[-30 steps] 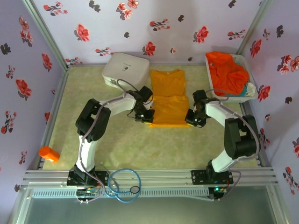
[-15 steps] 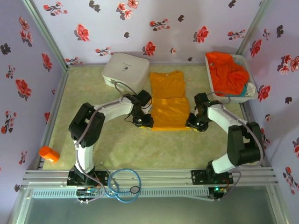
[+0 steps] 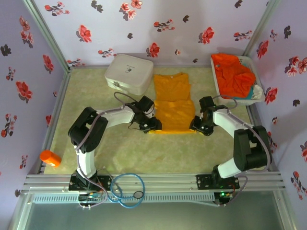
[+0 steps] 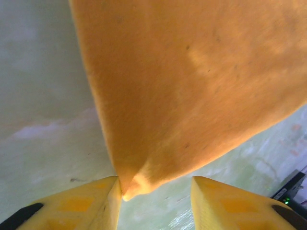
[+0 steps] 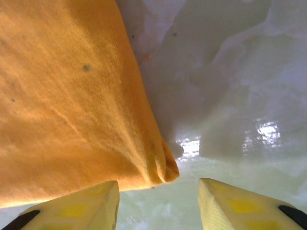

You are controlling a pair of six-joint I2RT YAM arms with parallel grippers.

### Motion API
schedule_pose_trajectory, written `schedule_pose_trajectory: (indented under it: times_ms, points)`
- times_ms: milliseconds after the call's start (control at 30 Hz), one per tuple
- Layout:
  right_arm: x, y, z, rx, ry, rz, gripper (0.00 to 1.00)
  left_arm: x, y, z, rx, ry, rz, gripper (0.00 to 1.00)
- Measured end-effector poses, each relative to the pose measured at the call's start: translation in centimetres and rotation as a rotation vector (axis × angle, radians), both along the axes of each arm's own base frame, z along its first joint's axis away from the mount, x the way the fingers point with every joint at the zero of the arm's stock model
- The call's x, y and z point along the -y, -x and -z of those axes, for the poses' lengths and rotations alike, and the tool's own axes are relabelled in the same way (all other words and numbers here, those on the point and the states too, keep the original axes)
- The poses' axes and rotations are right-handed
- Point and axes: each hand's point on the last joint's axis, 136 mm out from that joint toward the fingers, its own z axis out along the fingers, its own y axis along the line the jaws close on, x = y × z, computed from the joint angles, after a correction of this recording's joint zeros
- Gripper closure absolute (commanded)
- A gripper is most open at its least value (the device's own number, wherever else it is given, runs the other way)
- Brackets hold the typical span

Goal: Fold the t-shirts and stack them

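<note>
— What stands at the left of the table [image 3: 120, 148]?

— A small orange cylinder [image 3: 50, 157] near the front edge, and a white case [image 3: 128, 73] at the back. Neither belongs to the job.

— And the left gripper?

— The left gripper [image 3: 152, 125] sits low at the near left corner of the yellow shirt [image 3: 173, 103]. Its wrist view shows the jaws part open. The cloth's corner lies between them against one finger and is not pinched.

— How does that shirt lie?

— Flat in the middle of the table with its collar away from the arms, just beside the case. It is narrowed to a long strip, with a step across its middle as if one layer lies over another. That suggests it is part-folded, and it probably still needs more folding to make a compact packet.

— The right gripper?

— The right gripper [image 3: 199, 125] mirrors the left at the near right corner. Its jaws are also part open, and the corner pokes between them, free of both fingers.

— And at the far right?

— The red shirt [image 3: 232, 76] is bunched in a white basket [image 3: 238, 102] and not folded at all. Something pale lies beside it, too small to name.

— So how far along is the task?

— Early, by the look of it. One shirt is midway through folding, the other is untouched, and nothing is stacked yet.
</note>
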Motion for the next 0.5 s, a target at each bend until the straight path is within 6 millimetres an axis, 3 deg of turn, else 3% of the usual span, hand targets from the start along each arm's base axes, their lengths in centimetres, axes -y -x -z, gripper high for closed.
schedule_pose_trajectory:
  times_ms: [300,500]
  points:
    - [-0.3,-0.7,1.2,-0.009,-0.011,0.005,0.53,0.0,0.3,1.2,-0.020,-0.058,-0.005,0.62]
    - [-0.6,-1.1,1.4,0.001,-0.025,0.003,0.61,-0.3,0.5,1.2,-0.027,-0.106,0.009,0.62]
